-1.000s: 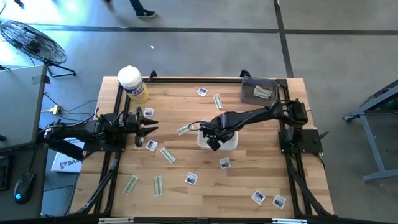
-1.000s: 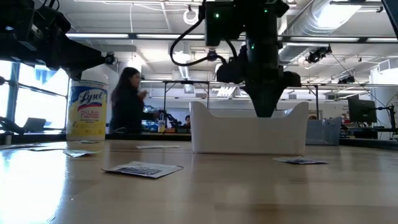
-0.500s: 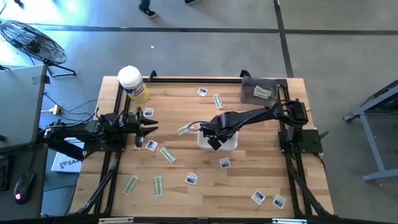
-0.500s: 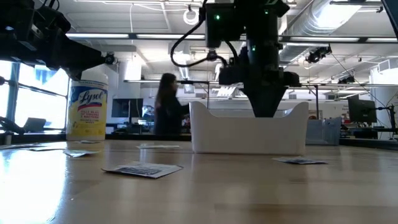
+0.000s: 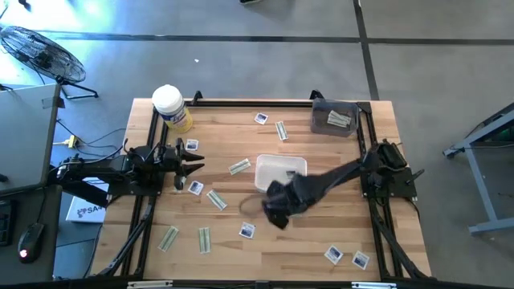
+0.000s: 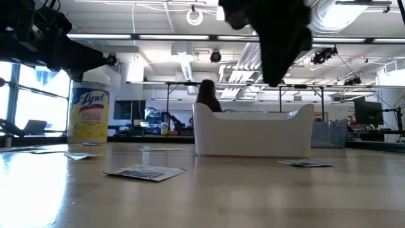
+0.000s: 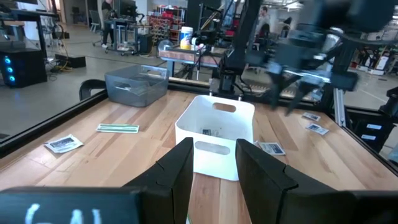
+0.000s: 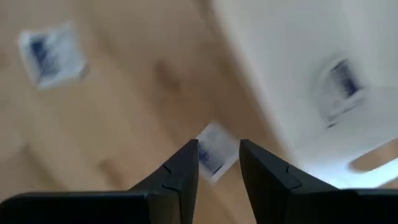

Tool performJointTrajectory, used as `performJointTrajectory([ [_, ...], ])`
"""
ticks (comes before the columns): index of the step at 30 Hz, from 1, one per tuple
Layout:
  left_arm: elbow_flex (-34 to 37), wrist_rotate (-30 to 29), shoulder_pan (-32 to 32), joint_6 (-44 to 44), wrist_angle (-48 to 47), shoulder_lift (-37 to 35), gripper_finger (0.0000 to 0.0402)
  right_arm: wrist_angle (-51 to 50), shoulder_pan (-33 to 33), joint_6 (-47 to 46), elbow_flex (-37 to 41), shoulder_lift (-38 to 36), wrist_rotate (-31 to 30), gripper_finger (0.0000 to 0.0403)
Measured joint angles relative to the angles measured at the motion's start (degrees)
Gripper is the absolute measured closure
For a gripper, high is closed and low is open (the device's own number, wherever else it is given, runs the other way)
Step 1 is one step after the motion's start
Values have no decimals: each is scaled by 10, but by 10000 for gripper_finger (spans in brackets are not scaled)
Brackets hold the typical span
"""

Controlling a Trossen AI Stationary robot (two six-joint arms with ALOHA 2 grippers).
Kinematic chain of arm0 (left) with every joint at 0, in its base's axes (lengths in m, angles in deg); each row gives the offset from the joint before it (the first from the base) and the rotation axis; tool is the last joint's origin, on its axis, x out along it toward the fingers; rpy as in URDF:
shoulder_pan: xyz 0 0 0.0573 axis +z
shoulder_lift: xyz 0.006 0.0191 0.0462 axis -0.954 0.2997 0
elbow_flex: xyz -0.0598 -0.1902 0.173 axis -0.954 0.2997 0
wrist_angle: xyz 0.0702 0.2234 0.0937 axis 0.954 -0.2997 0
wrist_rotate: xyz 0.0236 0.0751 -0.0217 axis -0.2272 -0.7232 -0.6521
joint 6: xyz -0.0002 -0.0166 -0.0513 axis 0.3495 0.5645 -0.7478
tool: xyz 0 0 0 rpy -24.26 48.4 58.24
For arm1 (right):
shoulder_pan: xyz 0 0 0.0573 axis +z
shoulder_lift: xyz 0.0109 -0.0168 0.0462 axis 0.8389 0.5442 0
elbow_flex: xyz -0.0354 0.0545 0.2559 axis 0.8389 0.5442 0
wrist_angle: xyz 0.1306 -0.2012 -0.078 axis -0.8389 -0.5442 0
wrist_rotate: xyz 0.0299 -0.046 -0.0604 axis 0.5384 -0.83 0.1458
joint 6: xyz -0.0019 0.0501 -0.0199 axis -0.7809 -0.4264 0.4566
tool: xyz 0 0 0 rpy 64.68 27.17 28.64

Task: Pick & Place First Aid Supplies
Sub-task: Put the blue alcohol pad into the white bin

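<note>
So the right arm's end effector [image 5: 277,215] is hanging over the light wooden table [image 5: 321,237] just beside the white rectangular plastic tray [image 5: 281,171], on the near side of it, fingers spread apart with nothing between them; in the right wrist view a small square white packet with dark-blue print [image 8: 213,152] shows on the wood right past the fingertips. One packet [image 8: 341,81] of the same kind is lying inside the tray. The rest of the first aid supplies are scattered all over the table: square ones like the one [image 5: 247,231] near the right end effector, and narrow pale greenish strips like the one [image 5: 239,167] beside the tray. The left end effector [image 5: 195,165] sits at the left edge of the table, fingers parted, empty. A yellow canister with a white lid [image 5: 172,108] stands at the far left corner, and a clear grey bin [image 5: 335,117] at the far right.
</note>
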State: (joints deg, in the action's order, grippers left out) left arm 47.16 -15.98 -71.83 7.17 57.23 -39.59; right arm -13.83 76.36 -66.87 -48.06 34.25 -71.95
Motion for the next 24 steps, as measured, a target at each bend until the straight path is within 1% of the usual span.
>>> performJointTrajectory([
  [4, 0, 0, 0, 0, 0, 0, 283, 3, 43, 1, 0, 6, -8, 292],
  [8, 0, 0, 0, 0, 0, 0, 283, 15, 64, 25, 0, 29, -21, 293],
  [11, 0, 0, 0, 0, 0, 0, 283, 14, 70, 36, 0, 54, -25, 293],
  [14, 0, 0, 0, 0, 0, 0, 283, -12, 71, 51, 1, 81, -4, 293],
  [16, 0, 0, 0, 0, 0, 0, 283, -20, 71, 70, 1, 96, -4, 293],
  [21, 0, -1, 0, 0, 0, 0, 283, 10, 71, 129, 1, 106, -21, 293],
  [24, 0, -1, 0, 0, 0, 0, 283, 38, 65, 125, 24, 105, 4, 293],
])
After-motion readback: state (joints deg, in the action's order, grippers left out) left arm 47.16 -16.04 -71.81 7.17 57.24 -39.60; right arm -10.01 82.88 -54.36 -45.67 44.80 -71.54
